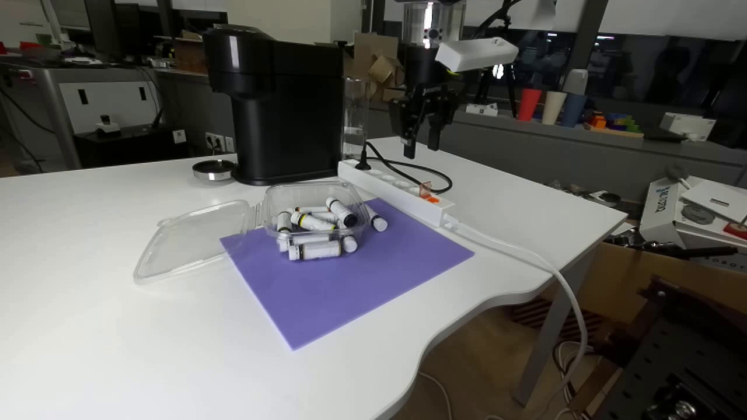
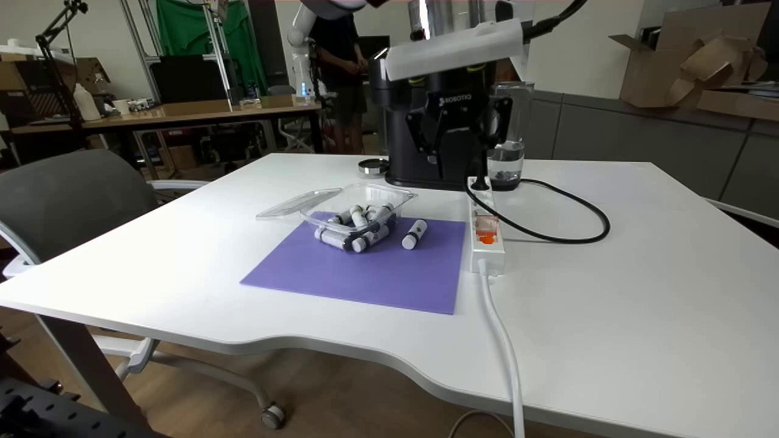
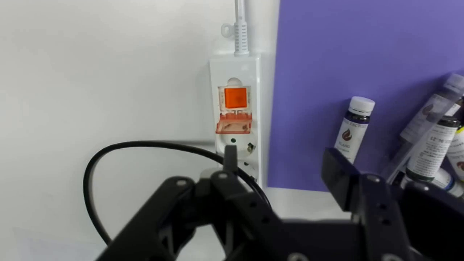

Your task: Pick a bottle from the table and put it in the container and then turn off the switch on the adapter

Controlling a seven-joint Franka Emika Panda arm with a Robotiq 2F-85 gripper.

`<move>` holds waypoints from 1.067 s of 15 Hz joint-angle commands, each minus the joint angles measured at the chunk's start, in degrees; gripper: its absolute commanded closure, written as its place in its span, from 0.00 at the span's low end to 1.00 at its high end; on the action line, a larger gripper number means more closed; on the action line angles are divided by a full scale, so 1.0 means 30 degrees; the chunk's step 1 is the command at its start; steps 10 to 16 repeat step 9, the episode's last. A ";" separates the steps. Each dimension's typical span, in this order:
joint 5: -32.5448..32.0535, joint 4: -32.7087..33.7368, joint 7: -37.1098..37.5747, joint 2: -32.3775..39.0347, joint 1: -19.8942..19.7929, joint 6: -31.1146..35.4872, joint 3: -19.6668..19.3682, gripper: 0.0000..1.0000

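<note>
My gripper (image 1: 422,147) is open and empty above the far part of the white power strip (image 1: 382,184). In the wrist view its fingers (image 3: 281,159) stand wide apart. The strip's orange switch (image 3: 235,98) lies ahead of the fingertips, its clear red cover (image 3: 233,126) flipped open. I cannot tell whether it is on. A small white bottle (image 2: 414,235) lies alone on the purple mat (image 2: 365,280), between strip and container; it also shows in the wrist view (image 3: 351,137). Several like bottles lie in or against the clear container (image 2: 386,190); the clear wall blurs which.
The container's lid (image 1: 192,245) lies open on the white table (image 1: 87,326). A black coffee machine (image 1: 286,111) and water tank (image 2: 506,158) stand behind. A black cord (image 2: 566,241) plugs into the strip and loops beside it. A metal dish (image 1: 213,169) sits near the machine.
</note>
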 commanded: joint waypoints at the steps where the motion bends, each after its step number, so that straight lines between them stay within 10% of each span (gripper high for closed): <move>1: -0.0817 -0.0874 0.2766 -0.0970 0.1027 -0.0081 -0.0640 0.07; 16: -0.0299 -0.1383 0.3462 -0.1630 0.1530 -0.2421 -0.0216 0.00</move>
